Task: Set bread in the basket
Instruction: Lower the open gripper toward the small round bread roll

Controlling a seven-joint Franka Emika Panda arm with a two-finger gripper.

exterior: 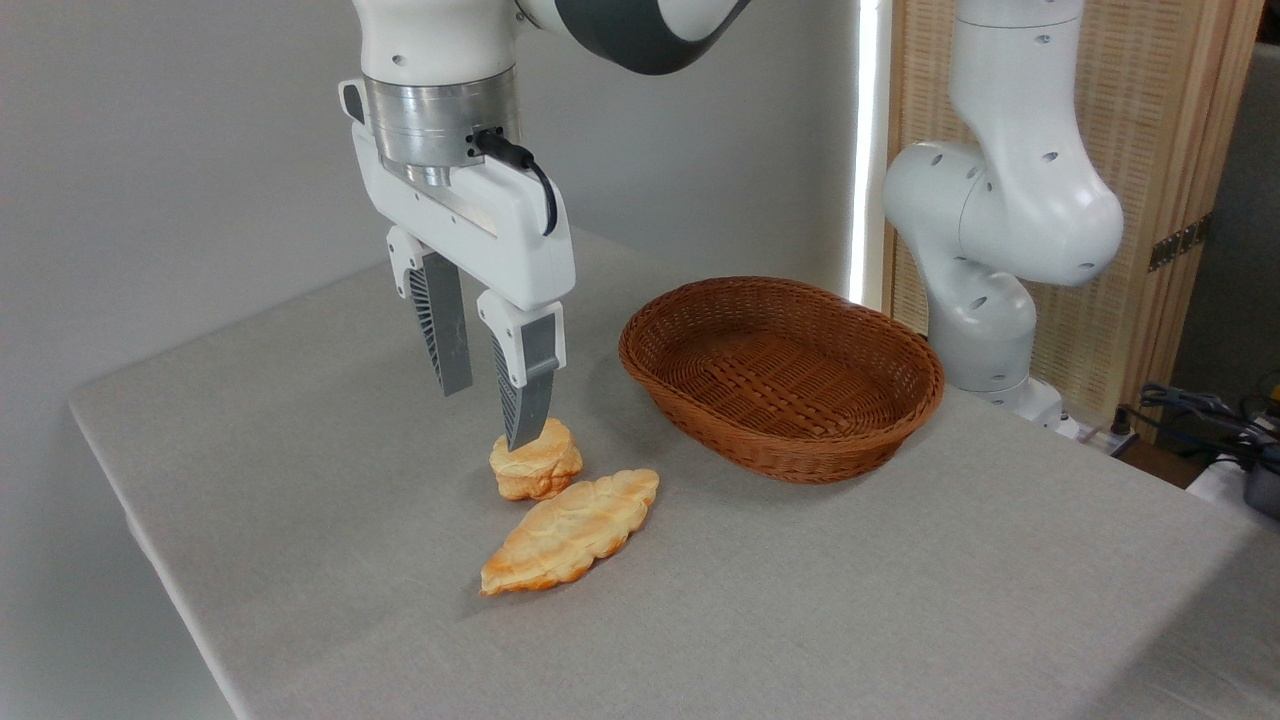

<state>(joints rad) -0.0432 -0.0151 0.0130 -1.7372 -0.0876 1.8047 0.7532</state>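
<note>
I see my gripper (490, 412) hanging fingers apart high above the bread (536, 462) — it sits on the table (300, 480) beside a flat pastry (570, 532), left of the basket (782, 377).

Bare table (330, 480) lies open left of the bread (536, 462); the leaf-shaped pastry (570, 532) seemingly touches its front, blocking there.

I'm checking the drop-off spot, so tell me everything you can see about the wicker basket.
The basket is an oval bowl of brown woven wicker with low sloping sides and a thicker braided rim. It looks intact and holds nothing. It sits upright on the grey table, right of the bread and the open gripper, near the arm's white base. Nothing else touches it.
</note>
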